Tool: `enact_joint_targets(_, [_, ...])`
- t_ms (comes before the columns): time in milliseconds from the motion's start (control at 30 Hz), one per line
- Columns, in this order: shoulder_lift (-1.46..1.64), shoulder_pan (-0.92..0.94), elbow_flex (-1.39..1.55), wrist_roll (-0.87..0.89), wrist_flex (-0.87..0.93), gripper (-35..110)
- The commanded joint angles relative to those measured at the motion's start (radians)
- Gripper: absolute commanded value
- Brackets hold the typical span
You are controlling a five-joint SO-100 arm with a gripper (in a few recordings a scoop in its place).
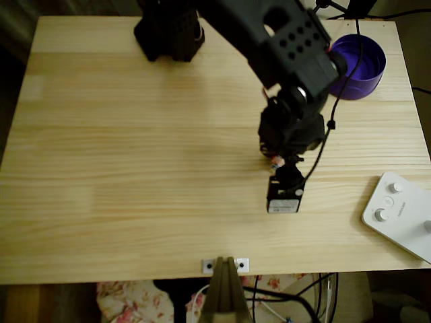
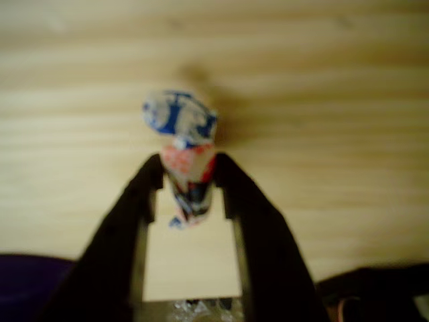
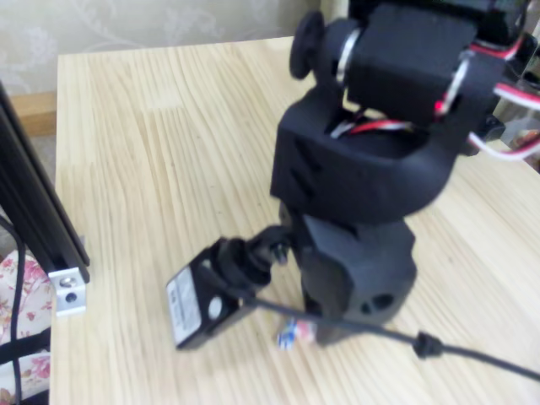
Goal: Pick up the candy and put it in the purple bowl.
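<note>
Pinkish candy (image 2: 189,181) sits between the gripper (image 2: 190,176) fingers, which are closed on its middle, just above the wooden table (image 1: 135,168). It looks light and soft, with a crinkly, maybe slippery wrapper, so the middle seems the right place to hold. Bent steeply down, the arm keeps the bowl (image 1: 360,64) well apart, behind it.

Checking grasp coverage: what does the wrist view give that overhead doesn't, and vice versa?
Wrist only: the two black fingers pinching the candy at its middle, one twisted blue-white wrapper end sticking out past the tips.
Overhead only: the purple bowl's place at the table's far right corner, well apart from the gripper, and the white device with knobs at the right edge.
Both: the wooden table, the gripper over it and at least the purple bowl's edge; in overhead the candy is just a speck.
</note>
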Motion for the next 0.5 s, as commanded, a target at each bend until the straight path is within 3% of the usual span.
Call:
enact_joint_targets(0, [0.241,-0.005,0.02,-0.04,0.032,0])
enact_joint_targets(200, [0.503,-0.1,0.132,-0.184,-0.028,0])
enact_joint_targets(467, [0.773,-0.393,0.311,-0.344,-0.181,0])
